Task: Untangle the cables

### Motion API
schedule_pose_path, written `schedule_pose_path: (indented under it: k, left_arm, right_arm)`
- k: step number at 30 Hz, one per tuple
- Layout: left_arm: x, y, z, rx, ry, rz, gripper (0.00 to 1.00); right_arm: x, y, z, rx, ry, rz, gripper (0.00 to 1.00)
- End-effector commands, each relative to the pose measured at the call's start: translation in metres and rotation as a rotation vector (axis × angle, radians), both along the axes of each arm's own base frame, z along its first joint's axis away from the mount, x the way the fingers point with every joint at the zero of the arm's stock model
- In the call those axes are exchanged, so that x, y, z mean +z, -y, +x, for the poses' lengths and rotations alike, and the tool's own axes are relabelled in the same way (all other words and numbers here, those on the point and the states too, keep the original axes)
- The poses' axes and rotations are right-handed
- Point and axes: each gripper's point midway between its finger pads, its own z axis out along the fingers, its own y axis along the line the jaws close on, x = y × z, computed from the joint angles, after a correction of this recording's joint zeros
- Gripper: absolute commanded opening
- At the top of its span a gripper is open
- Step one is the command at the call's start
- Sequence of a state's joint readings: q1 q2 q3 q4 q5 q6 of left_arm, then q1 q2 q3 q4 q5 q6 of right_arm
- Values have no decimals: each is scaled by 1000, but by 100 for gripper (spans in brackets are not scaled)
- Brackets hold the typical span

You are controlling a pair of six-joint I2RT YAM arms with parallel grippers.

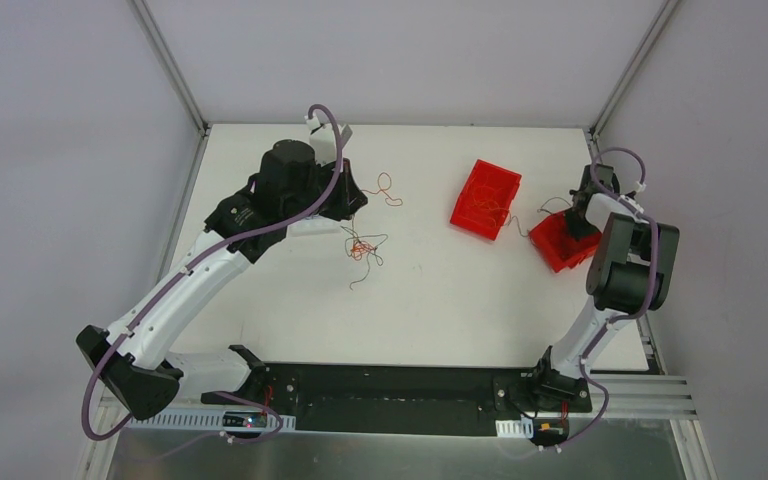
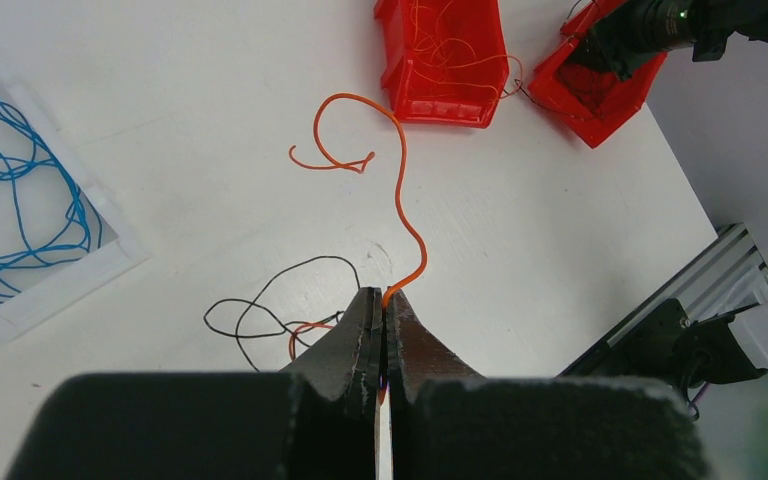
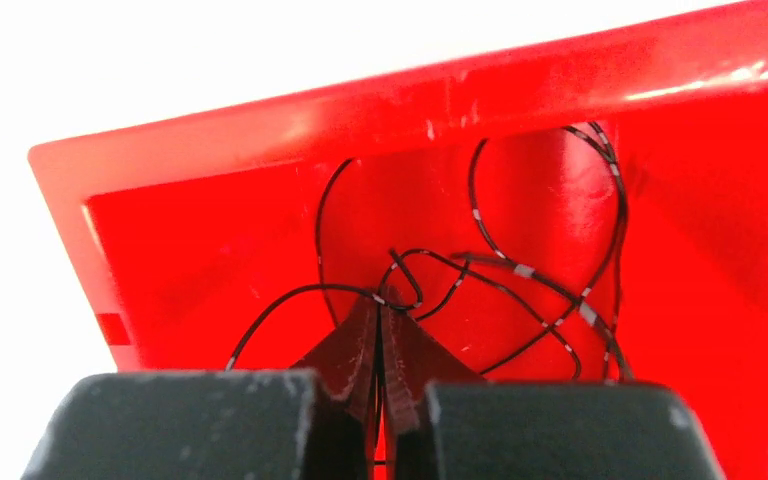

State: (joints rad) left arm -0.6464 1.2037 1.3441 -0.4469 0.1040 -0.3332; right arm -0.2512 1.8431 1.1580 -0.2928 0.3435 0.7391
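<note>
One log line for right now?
left gripper: shut on orange wire | right gripper: shut on black wire in red bin | loose tangle: beside left gripper

Cables [image 1: 362, 246] left of bins [image 1: 472, 222]; more inside.

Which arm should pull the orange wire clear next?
Left: the left gripper is shut on the orange wire; the right gripper sits inside a red bin, shut on a black wire.

Robot lab cell: white bench [image 1: 440, 310] boxed in by plain grey panels [image 1: 60, 150] on aluminium posts [image 1: 168, 62], extrusion rail [image 1: 655, 395] lower right.
</note>
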Motion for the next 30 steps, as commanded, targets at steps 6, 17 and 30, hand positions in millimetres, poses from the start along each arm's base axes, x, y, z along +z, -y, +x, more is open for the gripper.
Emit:
schedule_pose_path:
  k: [6,17,30]
  left_arm:
    - [26,-5,-4,9,62,-55,0]
    - [19,-17,-13,34,64,-54,0]
    - [19,-26,-22,37,90,-50,0]
  right_arm:
    - [-7,-53,-18,-46,-73,166,0]
    - [33,-76,-55,-111,33,175,16]
    - [104,-54,-69,-16,158,89,47]
